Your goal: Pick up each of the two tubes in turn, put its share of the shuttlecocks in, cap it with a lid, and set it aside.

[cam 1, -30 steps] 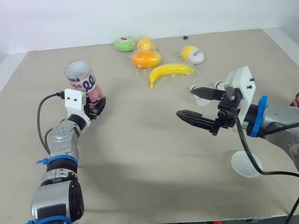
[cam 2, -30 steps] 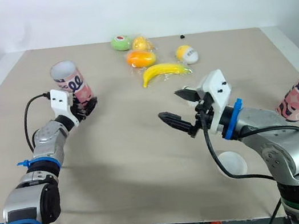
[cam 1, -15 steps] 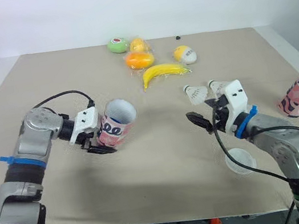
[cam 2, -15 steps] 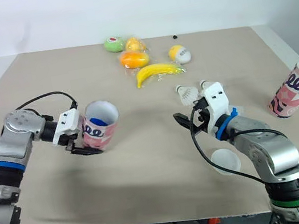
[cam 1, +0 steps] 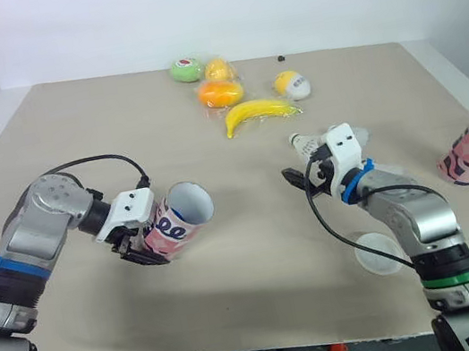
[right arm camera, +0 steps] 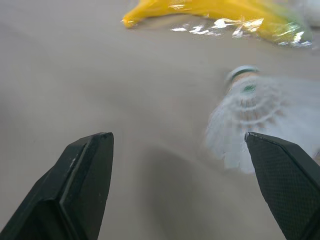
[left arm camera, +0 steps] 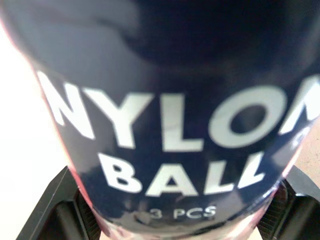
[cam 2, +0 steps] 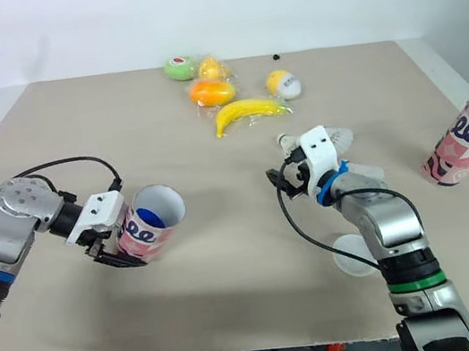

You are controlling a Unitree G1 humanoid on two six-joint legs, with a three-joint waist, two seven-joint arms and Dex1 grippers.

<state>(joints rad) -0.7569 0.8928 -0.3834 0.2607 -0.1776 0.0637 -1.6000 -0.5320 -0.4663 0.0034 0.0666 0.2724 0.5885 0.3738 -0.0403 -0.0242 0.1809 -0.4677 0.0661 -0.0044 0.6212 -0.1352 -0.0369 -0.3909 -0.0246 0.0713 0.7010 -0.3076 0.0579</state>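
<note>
While the right fingers (right arm camera: 80,185) gape, a shuttlecock (right arm camera: 252,117) lies just ahead.

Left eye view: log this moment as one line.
left gripper: shut on tube, tilted, uncapped | right gripper: open, at shuttlecock, not gripping | lid: on table

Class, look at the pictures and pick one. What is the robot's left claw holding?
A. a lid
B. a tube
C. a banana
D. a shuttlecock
B: the left claw is shut on the tube, which is held tilted with its open mouth showing.
</note>
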